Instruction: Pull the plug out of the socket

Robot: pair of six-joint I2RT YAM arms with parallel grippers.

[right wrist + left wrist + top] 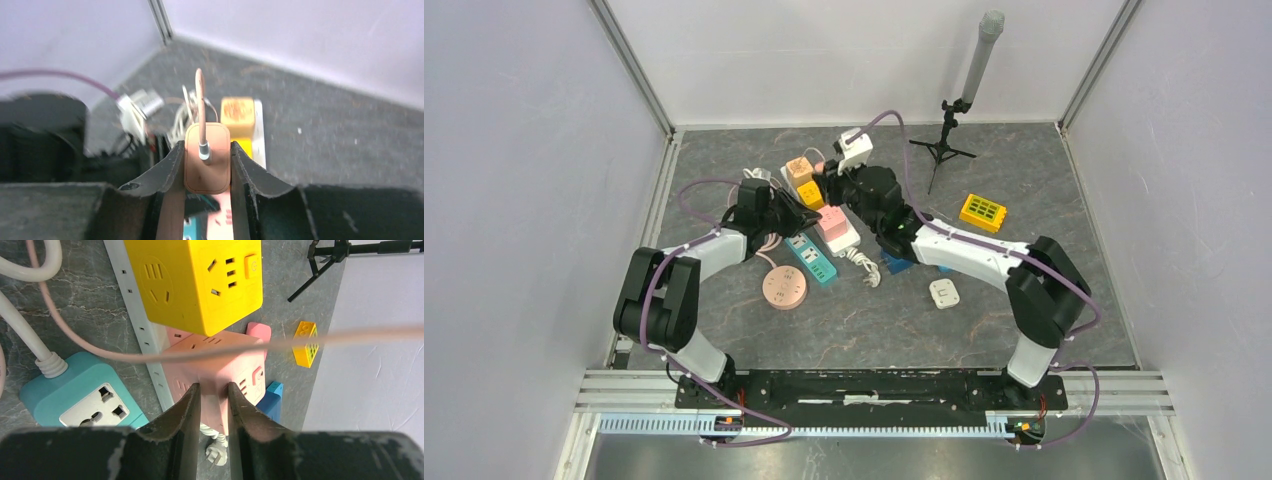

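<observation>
A pink socket cube (831,219) sits on a white power strip (848,238). My left gripper (214,390) is shut on the near corner of this cube (220,360). My right gripper (207,150) is shut on the pink plug (207,162), held above the cubes, with its pink cord (200,100) running up and away. The same cord (250,342) crosses the left wrist view in front of the cube. In the top view the right gripper (829,185) hovers just behind the pink cube. The plug's pins are hidden.
A yellow cube (810,194) and an orange cube (800,168) sit on the same strip. A teal strip (812,258), a round pink socket (783,288), a white adapter (944,293), a yellow block (982,212), a blue block (894,263) and a tripod (948,140) lie around.
</observation>
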